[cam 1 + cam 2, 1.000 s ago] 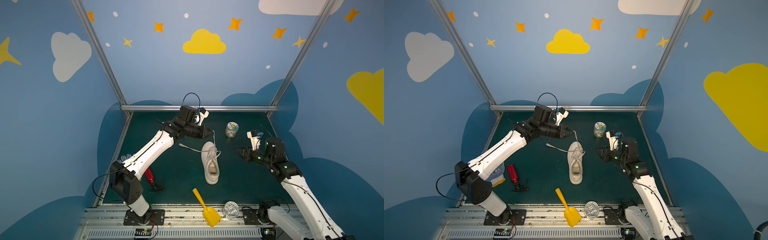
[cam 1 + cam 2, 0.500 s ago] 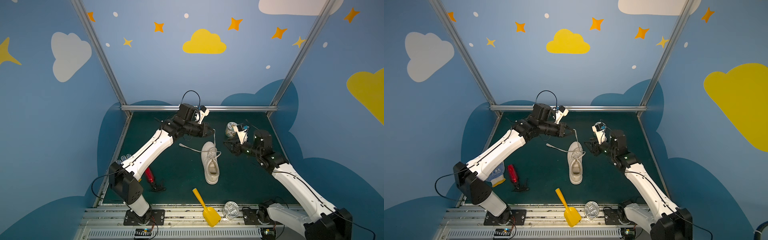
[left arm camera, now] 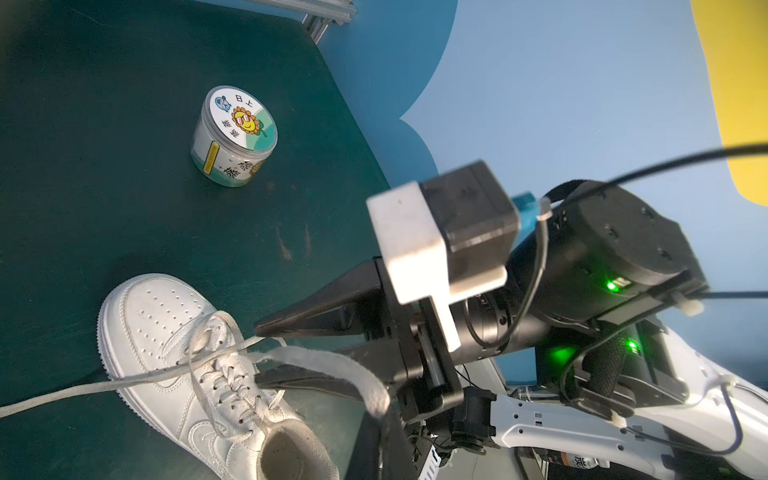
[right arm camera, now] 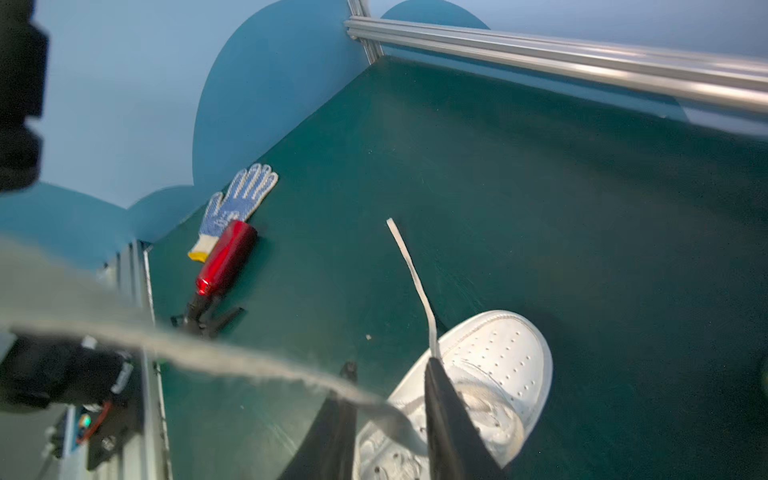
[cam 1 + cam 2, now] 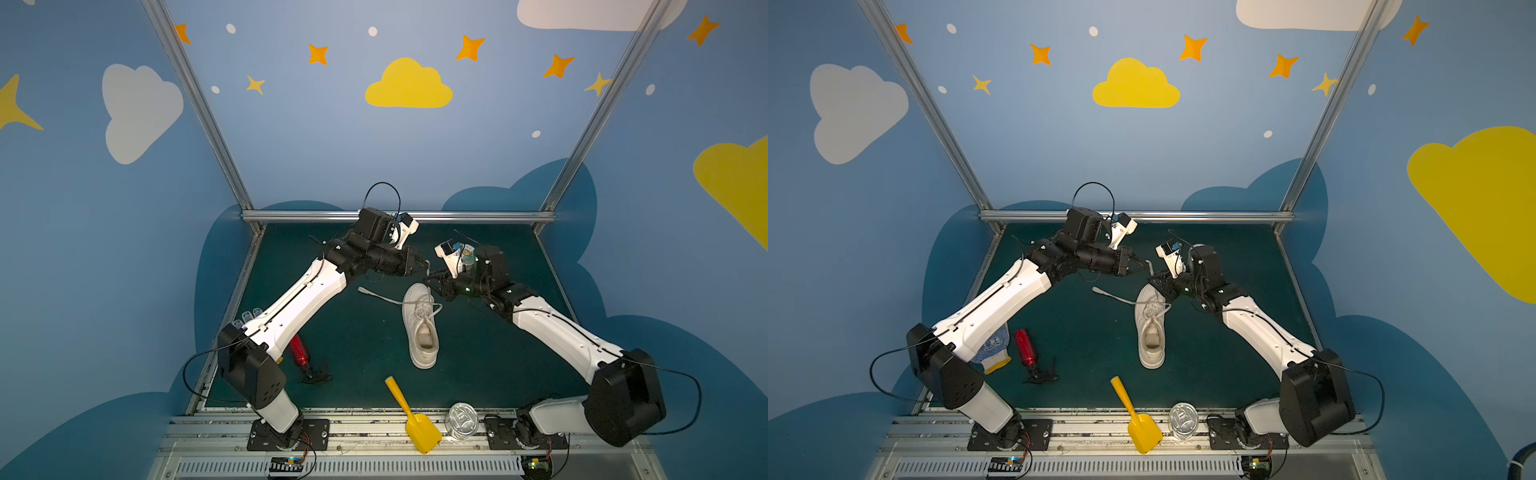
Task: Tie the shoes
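A: Where's the sneaker (image 5: 420, 332)?
B: Mid bench (image 5: 353, 345), bit right of centre. Flat on its sole, toe (image 5: 417, 291) far, heel near.
A: Hands?
B: L hand (image 5: 1144, 264) pressed together, pinching one lace (image 3: 332, 368), up off the bench near the toe. Lace runs up from the eyelets (image 3: 224, 376) to it. R hand (image 3: 257, 353) is at the toe's right side, fingers (image 3: 316, 318) apart w/ that same lace running btwn them. Not clamped on it, far as I can see.
A: Other lace?
B: Loose lace (image 4: 411, 270) lies flat on the bench, trailing far-left off the toe. Nothing on it.
A: How'll it all handle?
B: Laces: flat, woven, limp, v. light. No stiffness, so they flop, twist & go wherever pulled. Thin too, so a pinch prob. has to close right down or it slips out. Sneaker: light-ish, stiff thick sole, nothing pinning it, so a hard tug prob. drags or tips it.
A: Where to take hold?
B: On the lace, mid-run, flat faces in the pinch, fairly close to the eyelets for control. Tip end only if threading. Skip the upper: smooth, nothing to gain there.
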Controlling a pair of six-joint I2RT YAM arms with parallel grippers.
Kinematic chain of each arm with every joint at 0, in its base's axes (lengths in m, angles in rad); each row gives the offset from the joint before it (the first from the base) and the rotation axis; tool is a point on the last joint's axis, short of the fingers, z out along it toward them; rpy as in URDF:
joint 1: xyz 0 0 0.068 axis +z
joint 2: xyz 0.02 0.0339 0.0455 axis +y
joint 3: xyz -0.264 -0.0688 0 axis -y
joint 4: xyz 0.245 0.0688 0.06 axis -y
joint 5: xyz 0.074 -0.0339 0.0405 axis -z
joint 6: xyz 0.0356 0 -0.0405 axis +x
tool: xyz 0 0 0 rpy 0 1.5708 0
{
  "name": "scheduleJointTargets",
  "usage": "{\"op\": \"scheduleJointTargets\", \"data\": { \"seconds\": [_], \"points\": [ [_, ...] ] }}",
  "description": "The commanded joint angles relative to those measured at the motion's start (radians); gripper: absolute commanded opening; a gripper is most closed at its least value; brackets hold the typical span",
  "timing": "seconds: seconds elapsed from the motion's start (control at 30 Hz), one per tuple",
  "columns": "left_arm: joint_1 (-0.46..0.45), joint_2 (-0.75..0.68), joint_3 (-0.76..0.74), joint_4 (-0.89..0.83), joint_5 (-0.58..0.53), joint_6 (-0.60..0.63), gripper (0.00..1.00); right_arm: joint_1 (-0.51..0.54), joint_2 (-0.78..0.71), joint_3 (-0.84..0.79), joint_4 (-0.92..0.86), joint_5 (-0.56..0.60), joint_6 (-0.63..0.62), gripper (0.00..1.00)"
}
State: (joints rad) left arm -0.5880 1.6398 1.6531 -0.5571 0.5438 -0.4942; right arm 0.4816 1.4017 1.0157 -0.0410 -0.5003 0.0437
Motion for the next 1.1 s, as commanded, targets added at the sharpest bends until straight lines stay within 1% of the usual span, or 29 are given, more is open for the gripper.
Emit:
{"op": "scheduleJointTargets", "data": {
  "seconds": [0.0,0.1,0.17,0.2,0.3,0.4,0.53,0.63,0.7,0.83,0.93,1.07],
  "points": [
    [0.008,-0.027,0.015,-0.033,0.002,0.019,0.05,0.004,0.015,0.046,0.007,0.009,-0.007,0.16],
    [0.015,-0.026,0.007,-0.047,0.004,0.025,0.07,0.005,0.008,0.039,0.012,0.016,-0.002,0.04],
    [0.021,-0.028,0.000,-0.056,-0.003,0.034,0.12,0.006,0.000,0.029,0.017,0.013,0.005,0.00],
    [0.027,-0.028,-0.005,-0.058,-0.004,0.038,0.17,0.006,-0.004,0.024,0.018,0.014,0.007,0.00],
    [0.052,-0.036,-0.018,-0.075,-0.012,0.058,0.28,0.003,-0.018,0.009,0.008,0.030,0.000,0.00],
    [0.082,-0.056,-0.034,-0.122,-0.076,0.140,0.40,0.002,-0.028,-0.001,-0.010,0.056,-0.005,0.00],
    [0.114,-0.095,-0.116,-0.172,-0.228,0.346,0.49,-0.003,-0.039,-0.011,-0.024,0.066,-0.004,0.00],
    [0.122,-0.126,-0.225,-0.139,-0.296,0.546,0.53,-0.005,-0.047,-0.012,-0.036,0.073,0.007,0.00],
    [0.123,-0.135,-0.306,-0.089,-0.354,0.652,0.55,-0.006,-0.052,-0.014,-0.043,0.080,0.014,0.00],
    [0.123,-0.091,-0.394,-0.035,-0.383,0.839,0.57,-0.009,-0.061,-0.018,-0.053,0.086,0.025,0.00],
    [0.123,-0.006,-0.374,-0.066,-0.405,0.979,0.57,-0.010,-0.068,-0.022,-0.055,0.097,0.030,0.00],
    [0.124,0.156,-0.259,-0.188,-0.467,1.087,0.59,-0.013,-0.075,-0.025,-0.064,0.121,0.030,0.00]
  ]
}}
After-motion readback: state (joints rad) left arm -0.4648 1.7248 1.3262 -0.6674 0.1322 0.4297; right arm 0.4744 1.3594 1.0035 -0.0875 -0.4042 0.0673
